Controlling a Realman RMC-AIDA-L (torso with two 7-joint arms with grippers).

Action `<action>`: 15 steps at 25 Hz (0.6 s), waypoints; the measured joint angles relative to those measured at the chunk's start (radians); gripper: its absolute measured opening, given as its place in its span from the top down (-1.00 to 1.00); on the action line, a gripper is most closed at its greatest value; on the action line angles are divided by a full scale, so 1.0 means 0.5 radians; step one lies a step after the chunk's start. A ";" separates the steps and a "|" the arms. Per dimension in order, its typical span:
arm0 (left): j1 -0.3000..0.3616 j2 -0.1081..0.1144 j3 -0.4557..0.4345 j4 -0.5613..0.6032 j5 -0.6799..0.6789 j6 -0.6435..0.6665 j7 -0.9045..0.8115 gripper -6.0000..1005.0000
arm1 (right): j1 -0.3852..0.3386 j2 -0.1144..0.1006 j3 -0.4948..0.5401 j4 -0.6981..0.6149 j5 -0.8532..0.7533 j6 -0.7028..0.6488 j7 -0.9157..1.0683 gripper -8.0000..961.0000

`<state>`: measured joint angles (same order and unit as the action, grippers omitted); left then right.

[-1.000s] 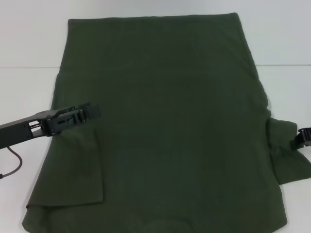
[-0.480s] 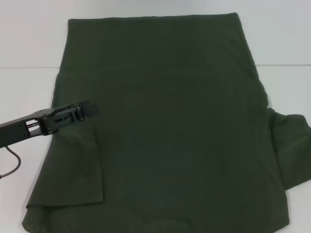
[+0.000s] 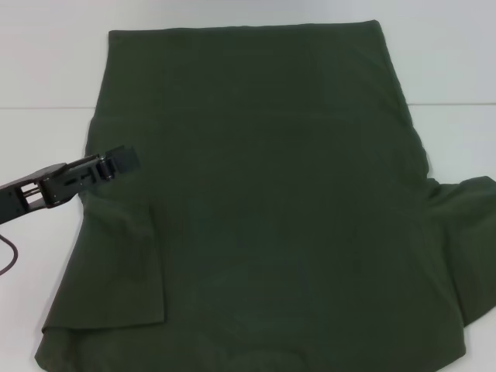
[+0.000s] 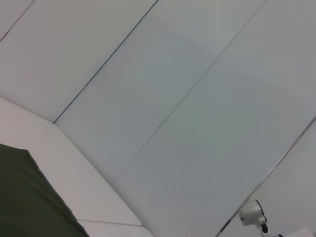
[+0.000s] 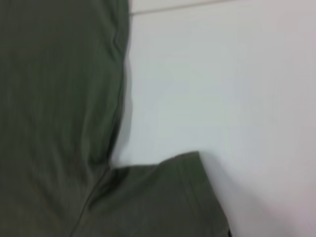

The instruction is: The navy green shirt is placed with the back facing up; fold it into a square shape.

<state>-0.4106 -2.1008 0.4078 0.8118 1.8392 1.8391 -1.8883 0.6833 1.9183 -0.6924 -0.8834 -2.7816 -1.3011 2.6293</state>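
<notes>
navy green shirt (image 3: 263,201) flat | left fingers (image 3: 124,160) over its left edge | grip unclear

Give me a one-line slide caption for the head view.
Left gripper over the navy green shirt, its left sleeve folded in, right sleeve spread on the table.

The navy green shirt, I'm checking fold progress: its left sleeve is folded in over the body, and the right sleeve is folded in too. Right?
Not quite. The navy green shirt has its left sleeve folded in over the body, but the right sleeve is not folded: it lies spread out on the white table. The head view shows this. The left gripper hovers over the shirt's left edge.
</notes>
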 joint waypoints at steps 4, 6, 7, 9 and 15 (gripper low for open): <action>-0.006 0.002 -0.010 0.000 -0.004 0.000 -0.018 -0.13 | 0.025 0.002 0.019 0.000 0.010 0.018 0.005 0.88; -0.006 0.002 -0.016 0.000 -0.004 0.001 -0.022 -0.13 | 0.040 0.003 0.044 0.000 0.018 0.021 0.006 0.87; -0.005 0.002 -0.018 0.000 -0.004 0.001 -0.024 -0.13 | 0.045 0.002 0.062 0.000 0.029 0.020 0.005 0.87; -0.004 0.002 -0.018 0.000 -0.007 0.001 -0.028 -0.13 | 0.052 -0.002 0.087 0.000 0.086 -0.003 -0.003 0.87; 0.000 0.002 -0.024 0.002 -0.032 0.000 -0.033 -0.14 | 0.109 0.000 0.066 0.012 0.274 -0.313 -0.039 0.85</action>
<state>-0.4106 -2.0998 0.3960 0.8126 1.8234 1.8392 -1.9050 0.7376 1.9186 -0.6595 -0.8776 -2.6446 -1.4575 2.6098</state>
